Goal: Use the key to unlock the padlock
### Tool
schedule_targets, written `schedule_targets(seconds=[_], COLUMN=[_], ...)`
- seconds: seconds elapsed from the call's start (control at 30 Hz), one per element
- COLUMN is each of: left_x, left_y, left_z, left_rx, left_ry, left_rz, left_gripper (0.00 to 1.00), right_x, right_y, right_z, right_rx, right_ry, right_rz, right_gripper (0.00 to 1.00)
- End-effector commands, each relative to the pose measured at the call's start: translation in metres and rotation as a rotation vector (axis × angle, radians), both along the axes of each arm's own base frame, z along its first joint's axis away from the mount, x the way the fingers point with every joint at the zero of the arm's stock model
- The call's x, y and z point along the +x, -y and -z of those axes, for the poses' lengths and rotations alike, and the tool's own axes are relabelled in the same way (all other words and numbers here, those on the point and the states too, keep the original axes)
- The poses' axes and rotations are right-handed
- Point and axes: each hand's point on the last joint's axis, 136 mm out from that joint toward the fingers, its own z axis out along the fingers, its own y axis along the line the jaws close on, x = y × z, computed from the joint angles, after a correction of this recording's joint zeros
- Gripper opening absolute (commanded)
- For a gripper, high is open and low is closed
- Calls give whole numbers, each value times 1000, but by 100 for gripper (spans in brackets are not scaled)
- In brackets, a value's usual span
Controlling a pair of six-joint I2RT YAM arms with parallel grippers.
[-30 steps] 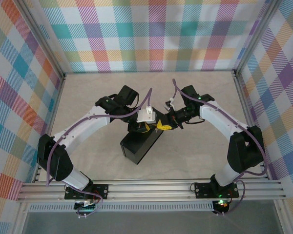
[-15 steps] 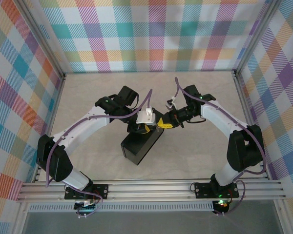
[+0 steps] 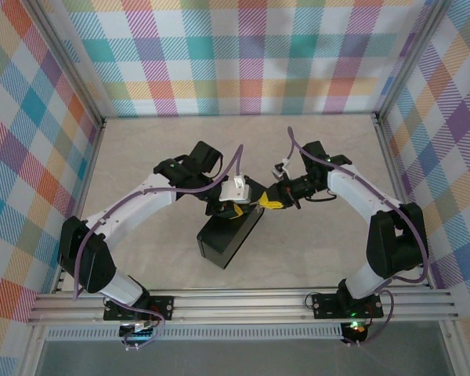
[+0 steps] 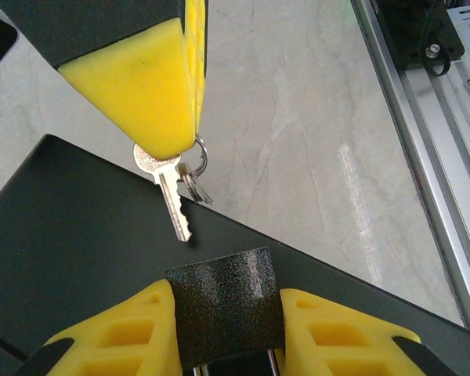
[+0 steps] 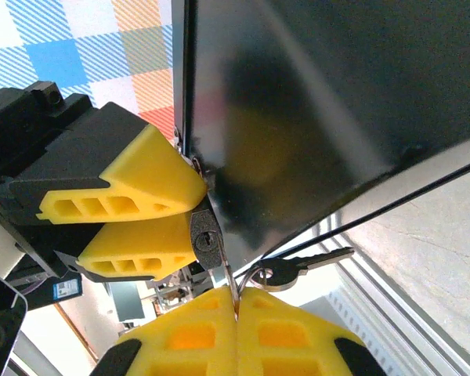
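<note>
- Left gripper [image 4: 224, 313], yellow and wedge-shaped, clamps the speckled dark padlock [image 4: 222, 290], bottom centre.
- Right gripper [image 5: 236, 301] pinches the flat, silvery, toothed key [image 4: 175, 205], centre-left, above a smooth black box [image 4: 63, 251].

Dark speckled padlock [image 4: 223, 301] between the jaws of the left gripper [image 4: 225, 296], key [image 4: 175, 205] just above, tip down.
</note>
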Motion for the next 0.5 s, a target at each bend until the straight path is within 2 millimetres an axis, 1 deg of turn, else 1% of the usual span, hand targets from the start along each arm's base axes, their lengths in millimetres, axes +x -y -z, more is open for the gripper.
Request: schedule_targets(seconds=[0.0,0.1,0.2,0.27,0.4,0.47], left_x=[-11,-13,-19,-19,-20,-20], left_y=[-3,-4,-8,-9,-10,-10], left_z=[4,3,12,18,25,25], left_rx=[4,14,47,75,93,86], left_ry=[8,19,6,-20,-61,-58], left_rz=[30,62,113,116,117,122], left_gripper=[28,29,28,26,25,25], right_x=[-6,-10,-13,-13,-14,-13], right_y=[0,0,1,0,1,0], right_z=[-16,-20,-23,-24,-12,-9], right_rx=[49,75,79,89,77,76], right_ry=[26,21,21,19,-2,-11], right_rz=[-23,-21,-25,-27,-25,-24], right_gripper=[0,0,0,0,0,0])
